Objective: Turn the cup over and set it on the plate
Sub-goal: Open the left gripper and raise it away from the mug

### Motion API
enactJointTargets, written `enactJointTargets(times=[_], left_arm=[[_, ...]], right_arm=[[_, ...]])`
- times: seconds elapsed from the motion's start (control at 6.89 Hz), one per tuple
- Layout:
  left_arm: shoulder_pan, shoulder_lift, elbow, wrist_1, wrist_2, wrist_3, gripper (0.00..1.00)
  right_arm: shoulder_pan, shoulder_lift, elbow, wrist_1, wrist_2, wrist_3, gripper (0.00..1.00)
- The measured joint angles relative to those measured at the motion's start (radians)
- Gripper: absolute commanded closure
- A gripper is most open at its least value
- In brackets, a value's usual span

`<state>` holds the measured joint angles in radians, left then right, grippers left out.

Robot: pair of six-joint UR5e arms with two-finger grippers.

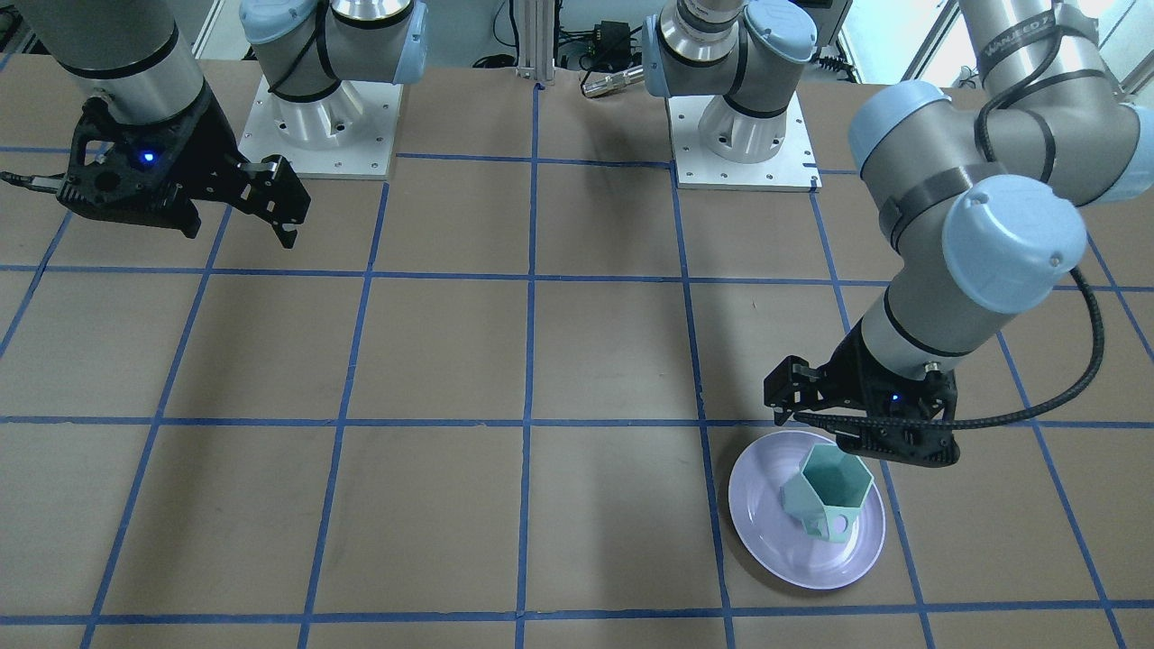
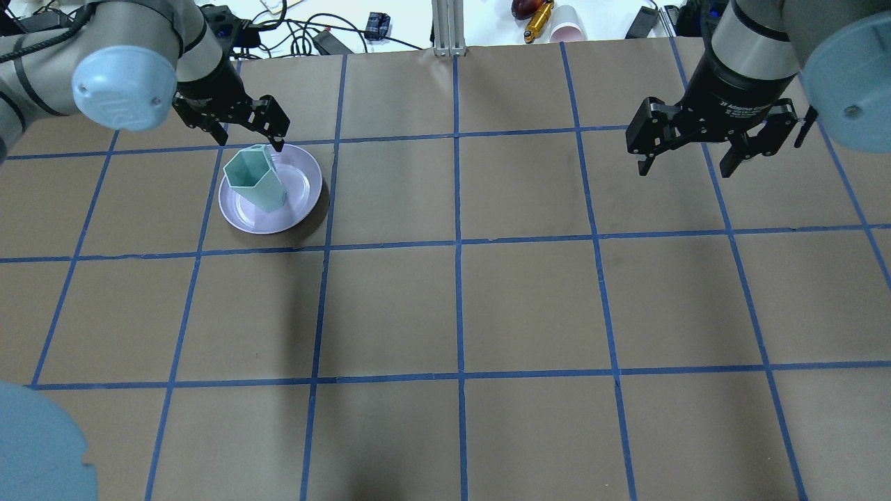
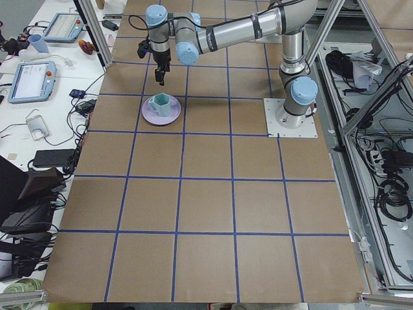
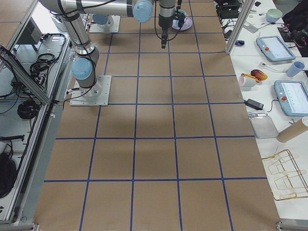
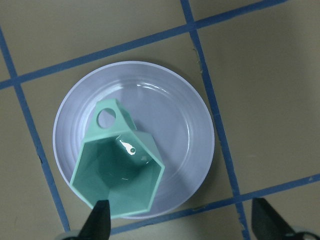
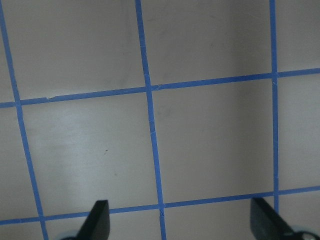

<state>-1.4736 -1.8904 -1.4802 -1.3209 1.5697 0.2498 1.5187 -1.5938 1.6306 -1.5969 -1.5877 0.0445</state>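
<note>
The mint-teal faceted cup stands upright, mouth up, on the lavender plate, off-centre toward one rim. The overhead view shows the cup and plate at the far left of the table. In the left wrist view the cup shows its empty inside, with the handle over the plate. My left gripper is open and empty, just above and behind the cup, not touching it; the cup's rim is not between its fingertips. My right gripper is open and empty above bare table at the far right.
The table is brown board with a blue tape grid. Cables, a pink cup and tools lie beyond the far edge. The two arm bases stand on the robot's side of the table.
</note>
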Motion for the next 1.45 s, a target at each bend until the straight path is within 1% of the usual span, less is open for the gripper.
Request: enactJointTargets(times=[0.29, 0.58, 1.02, 1.45], left_arm=[[-0.008, 0.062, 0.031, -0.103, 0.006, -0.094, 0.0], [-0.013, 0.118, 0.028, -0.172, 0.005, -0.205, 0.0], [-0.014, 0.181, 0.009, -0.242, 0.002, -0.296, 0.0], [-0.028, 0.211, -0.009, -0.268, 0.003, -0.347, 0.0]], right_arm=[[0.0, 0.0, 0.0, 0.0, 0.0, 0.0, 0.0], [0.0, 0.0, 0.0, 0.0, 0.0, 0.0, 0.0], [0.0, 0.0, 0.0, 0.0, 0.0, 0.0, 0.0], [0.0, 0.0, 0.001, 0.0, 0.0, 0.0, 0.0]])
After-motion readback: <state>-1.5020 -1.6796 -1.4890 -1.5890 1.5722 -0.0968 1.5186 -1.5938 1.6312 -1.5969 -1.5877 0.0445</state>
